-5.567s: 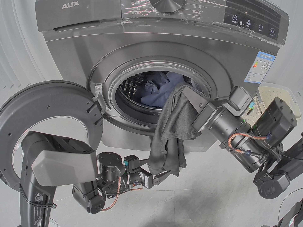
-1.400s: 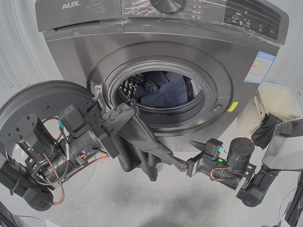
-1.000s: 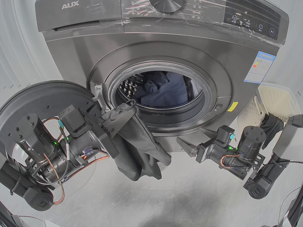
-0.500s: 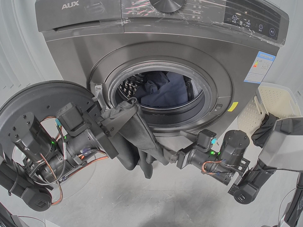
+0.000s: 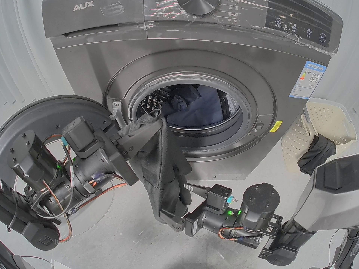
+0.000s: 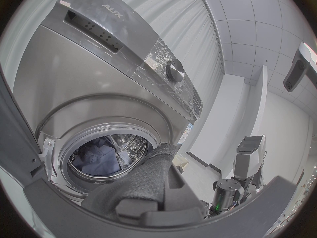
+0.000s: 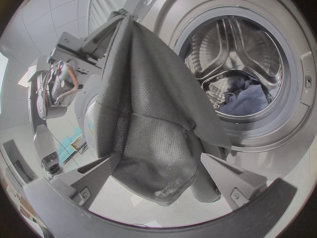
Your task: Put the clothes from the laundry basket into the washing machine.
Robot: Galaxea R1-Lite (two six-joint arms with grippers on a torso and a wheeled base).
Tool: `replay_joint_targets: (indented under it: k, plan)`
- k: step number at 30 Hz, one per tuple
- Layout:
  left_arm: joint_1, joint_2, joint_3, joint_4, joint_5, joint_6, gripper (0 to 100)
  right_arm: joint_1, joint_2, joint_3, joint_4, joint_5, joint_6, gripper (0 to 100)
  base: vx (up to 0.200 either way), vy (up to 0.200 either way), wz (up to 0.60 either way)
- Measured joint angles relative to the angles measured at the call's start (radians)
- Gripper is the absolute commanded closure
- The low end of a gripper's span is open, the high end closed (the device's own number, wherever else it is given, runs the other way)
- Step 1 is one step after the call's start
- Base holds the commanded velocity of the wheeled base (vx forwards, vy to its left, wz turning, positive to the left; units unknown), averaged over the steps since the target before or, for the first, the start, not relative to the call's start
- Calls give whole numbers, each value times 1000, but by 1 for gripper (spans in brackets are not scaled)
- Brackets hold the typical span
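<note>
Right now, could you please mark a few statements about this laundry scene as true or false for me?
1. The washing machine has its door open. True.
2. Nothing is inside it. False: blue clothes lie in it.
3. The left jaws are shut on the grey garment. True.
4. The right jaws grip that garment too. False: they stand open around its lower end.
5. The laundry basket holds nothing. False: a dark cloth hangs from it.

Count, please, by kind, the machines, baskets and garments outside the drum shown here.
Grey metal front-loading washing machine: 1
Cream perforated plastic laundry basket: 1
Garments outside the drum: 2, a dark grey mesh garment in the left gripper, a dark crumpled garment over the basket's rim
Total: 4
</note>
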Motion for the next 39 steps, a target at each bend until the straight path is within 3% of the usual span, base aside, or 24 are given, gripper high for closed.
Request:
replay_joint_targets:
  k: [8, 14, 20, 26, 34, 39]
  plan:
    - [7, -10, 20, -1, -18, 0, 100, -16, -27, 53, -21, -8, 2, 0, 0, 0, 0]
    - [8, -38, 81, 0, -114, 0, 100, -99, -80, 83, -20, -7, -1, 0, 0, 0, 0]
    - [4, -64, 127, 0, -159, 1, 100, -181, -89, 77, -17, -4, -13, 0, 0, 0, 0]
    - [2, -81, 152, 0, -195, -1, 100, -220, -21, 27, -17, -2, -29, 0, 0, 0, 0]
    - [7, -86, 152, 2, -197, -4, 100, -169, 68, -63, -15, -1, -34, 0, 0, 0, 0]
    - [24, -60, 102, 3, -141, 1, 100, -88, 80, -39, -18, -2, -30, 0, 0, 0, 0]
